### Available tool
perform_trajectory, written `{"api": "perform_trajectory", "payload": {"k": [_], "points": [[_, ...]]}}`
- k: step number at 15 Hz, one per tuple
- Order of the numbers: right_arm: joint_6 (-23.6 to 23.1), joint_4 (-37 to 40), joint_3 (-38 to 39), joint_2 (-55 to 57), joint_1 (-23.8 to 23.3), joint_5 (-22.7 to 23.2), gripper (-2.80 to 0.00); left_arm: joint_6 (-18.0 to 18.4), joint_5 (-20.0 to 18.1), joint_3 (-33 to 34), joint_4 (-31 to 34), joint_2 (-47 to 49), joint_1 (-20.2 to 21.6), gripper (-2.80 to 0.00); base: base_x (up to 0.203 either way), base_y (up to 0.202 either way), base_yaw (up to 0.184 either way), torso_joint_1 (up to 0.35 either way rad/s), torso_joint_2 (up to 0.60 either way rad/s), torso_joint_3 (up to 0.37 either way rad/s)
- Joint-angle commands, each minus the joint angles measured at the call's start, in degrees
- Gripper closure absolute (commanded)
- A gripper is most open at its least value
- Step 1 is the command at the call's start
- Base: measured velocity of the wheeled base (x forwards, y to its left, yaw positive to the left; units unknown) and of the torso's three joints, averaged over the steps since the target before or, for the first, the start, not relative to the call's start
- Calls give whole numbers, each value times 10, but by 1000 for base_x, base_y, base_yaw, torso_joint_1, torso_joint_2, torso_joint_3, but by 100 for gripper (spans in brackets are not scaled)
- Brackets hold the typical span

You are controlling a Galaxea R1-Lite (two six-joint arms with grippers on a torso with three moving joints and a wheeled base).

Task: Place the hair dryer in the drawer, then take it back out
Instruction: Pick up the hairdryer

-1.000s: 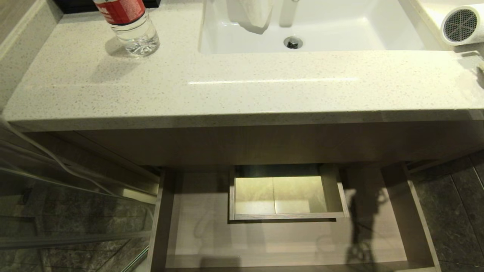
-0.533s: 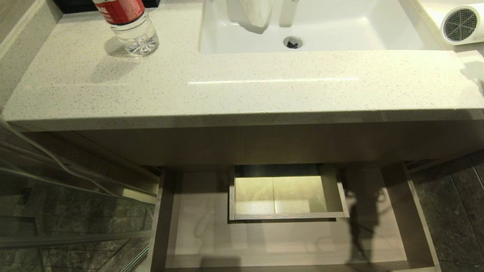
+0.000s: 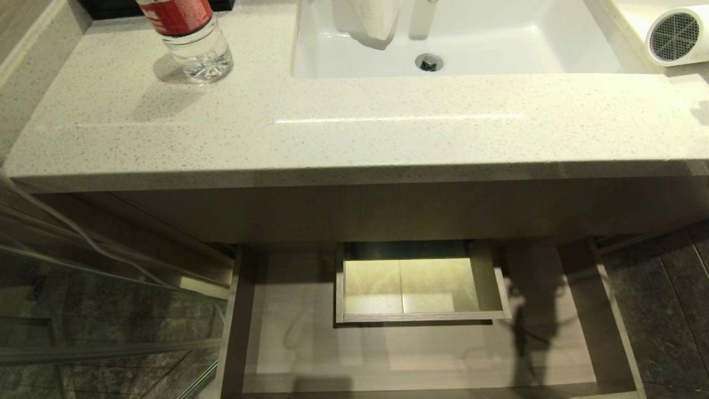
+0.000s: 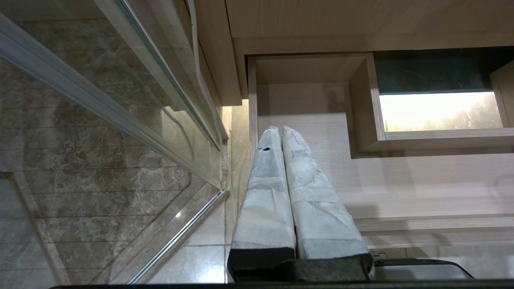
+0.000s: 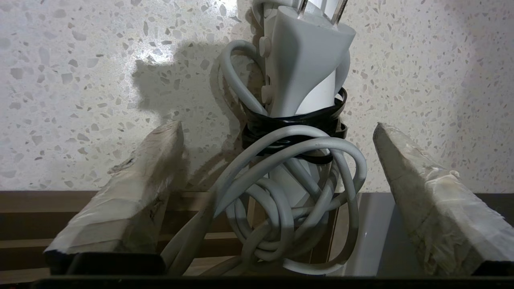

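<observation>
We are viewing the hair dryer (image 3: 677,35) lying on the countertop (image 3: 354,127), its body cut off at the frame edge. We are seeing the right gripper (image 5: 277,128) spread wide around the cord (image 5: 281,192), touching nothing; the left gripper (image 4: 276,129) is pressed together over the empty drawer (image 3: 410,354).

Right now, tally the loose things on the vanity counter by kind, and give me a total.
Hair dryer: 1, at the counter's far right edge, cord bundled with a black tie.
Clear bottle with red label: 1, at the back left.
Total: 2.
The open drawer below holds none of them.
</observation>
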Motion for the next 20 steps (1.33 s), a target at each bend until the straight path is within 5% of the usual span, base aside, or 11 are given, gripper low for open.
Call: {"api": "perform_trajectory", "payload": {"k": [1, 9, 10, 20], "points": [[1, 1, -1, 12, -3, 1, -280, 0, 0, 0, 0, 0, 0, 0, 0, 0, 0, 0, 0, 0], [18, 2, -11, 53, -17, 2, -280, 0, 0, 0, 0, 0, 0, 0, 0, 0, 0, 0, 0, 0], [19, 2, -12, 53, -18, 2, 0, 0, 0, 0, 0, 1, 0, 0, 0, 0, 0, 0, 0, 0], [11, 16, -13, 40, -19, 5, 0, 0, 0, 1, 0, 1, -1, 0, 0, 0, 0, 0, 0, 0]]}}
